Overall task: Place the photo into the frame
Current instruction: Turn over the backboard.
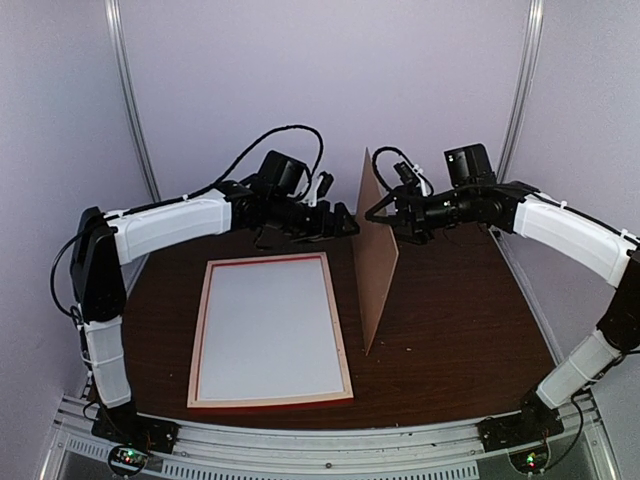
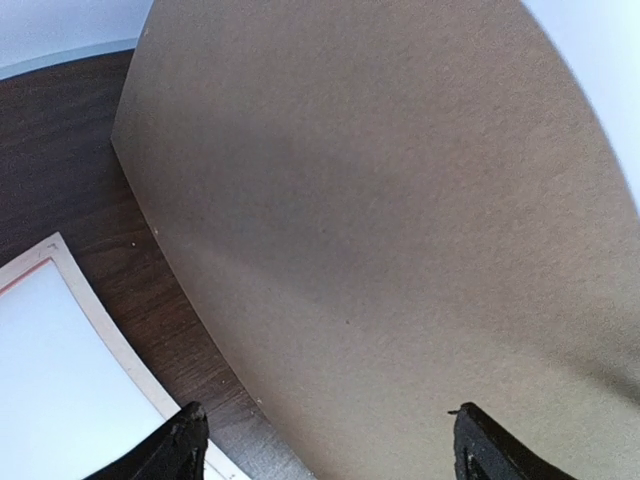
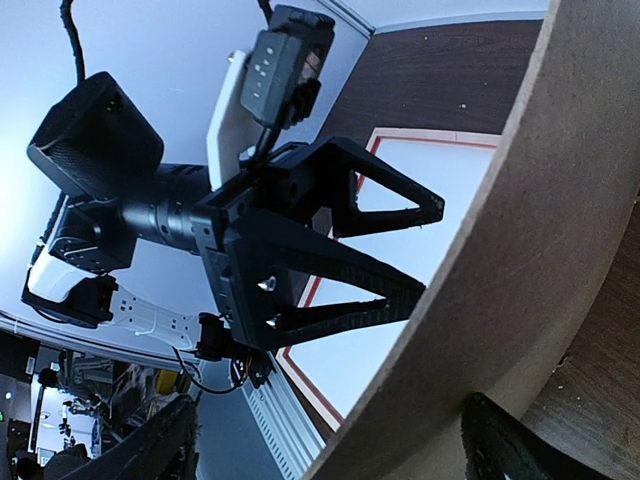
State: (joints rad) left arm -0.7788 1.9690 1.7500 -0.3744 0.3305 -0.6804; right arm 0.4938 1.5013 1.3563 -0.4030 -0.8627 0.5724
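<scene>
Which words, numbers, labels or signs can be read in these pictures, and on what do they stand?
None can be read.
The brown board, the frame and the white sheet inside it are blank.
The room clutter at the corner of the right wrist view is too blurred to read.

The dark wood counter (image 1: pixel 460 320) carries the frame (image 1: pixel 199 335) lying flat at near left, a white sheet (image 1: pixel 270 330) inside it. Just right, a brown board (image 1: pixel 378 270) stands on edge.

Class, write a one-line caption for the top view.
Brown backing board on edge between open left gripper and open right gripper, beside the frame lying flat.
</scene>
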